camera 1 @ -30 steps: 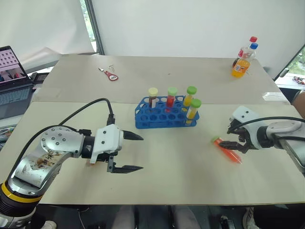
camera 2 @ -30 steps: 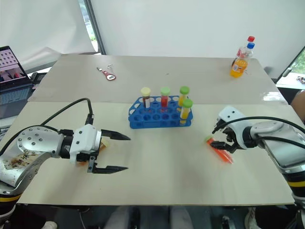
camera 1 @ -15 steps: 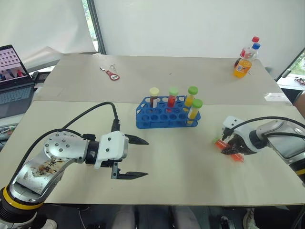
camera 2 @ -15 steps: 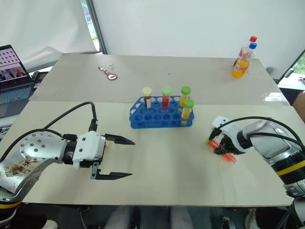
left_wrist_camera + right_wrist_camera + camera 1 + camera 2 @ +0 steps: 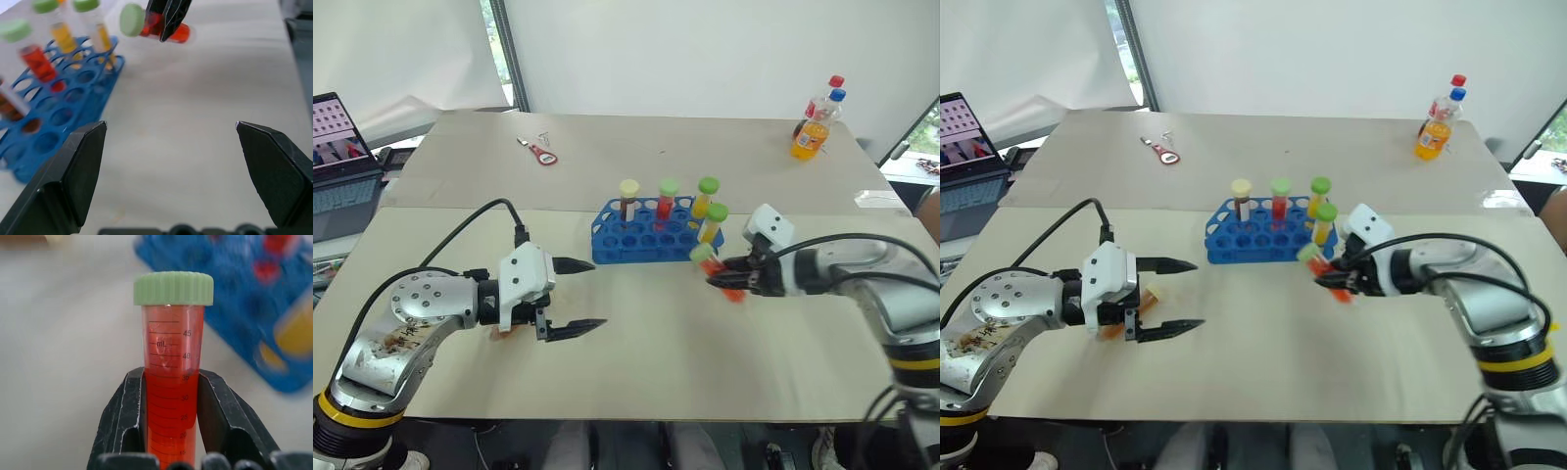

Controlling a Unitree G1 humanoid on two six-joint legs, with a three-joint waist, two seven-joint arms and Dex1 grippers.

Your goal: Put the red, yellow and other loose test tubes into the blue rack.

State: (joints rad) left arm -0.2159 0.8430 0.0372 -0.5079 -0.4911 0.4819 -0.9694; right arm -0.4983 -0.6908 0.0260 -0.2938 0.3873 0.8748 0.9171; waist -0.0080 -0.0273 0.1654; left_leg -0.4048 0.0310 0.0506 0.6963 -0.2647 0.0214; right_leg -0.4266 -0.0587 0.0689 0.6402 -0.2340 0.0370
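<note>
One red test tube [image 5: 722, 275] with a green cap now hangs in the air just off the near right corner of the blue rack [image 5: 651, 235], clamped between the black fingers of the right gripper [image 5: 728, 277], which are closed tight around its lower half. A second ago the same tube lay flat on the desk [image 5: 656, 362] well to the right of the rack with those fingers spread around it; since then they have shut on it, lifted it and swung it in toward the rack. It sits tilted, cap leading toward the rack, not yet upright over any hole.

Four tubes stand in the rack: a brown one with a pale yellow cap, a red one and two yellow ones with green caps, leaving most holes free.

To the near left of the rack, the left gripper [image 5: 576, 297] hovers over the desk with its fingers spread wide and nothing between them, having edged slightly closer to the rack. Something small and orange shows beneath it, too hidden to identify.

By the look of it, the pick-up is done and the placing step begins: the tube needs turning upright before it goes down into an empty hole.
</note>
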